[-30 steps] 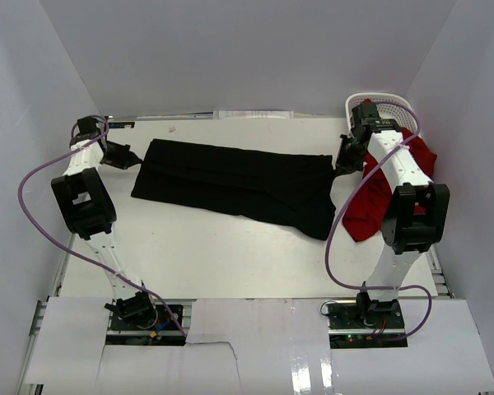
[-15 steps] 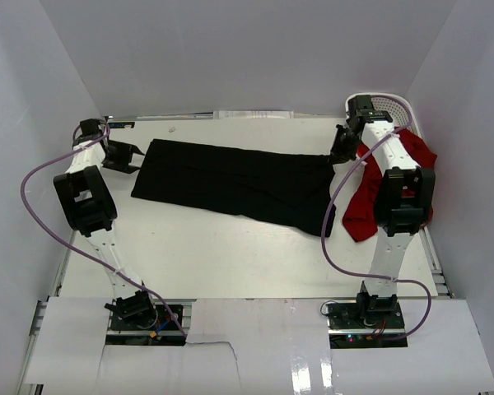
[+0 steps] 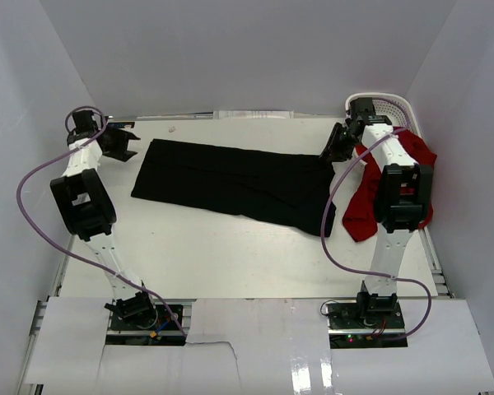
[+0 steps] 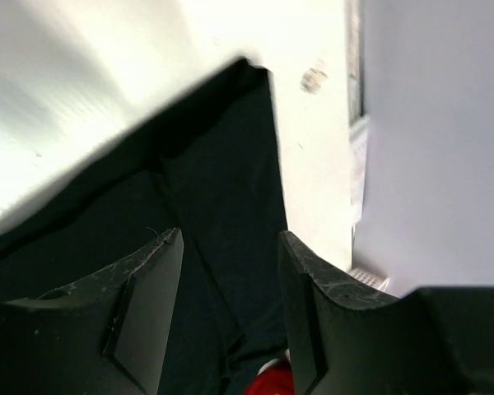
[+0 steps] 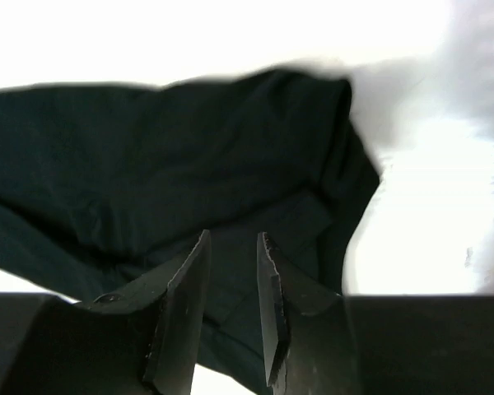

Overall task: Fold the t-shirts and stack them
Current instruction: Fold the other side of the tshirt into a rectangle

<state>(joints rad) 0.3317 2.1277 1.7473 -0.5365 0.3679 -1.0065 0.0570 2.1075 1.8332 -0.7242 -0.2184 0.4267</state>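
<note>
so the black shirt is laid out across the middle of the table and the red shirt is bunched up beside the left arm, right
Not quite. The red shirt is bunched up beside the right arm, not the left; the top view shows it on the right side. The black shirt is laid out across the middle, as you say.
</note>
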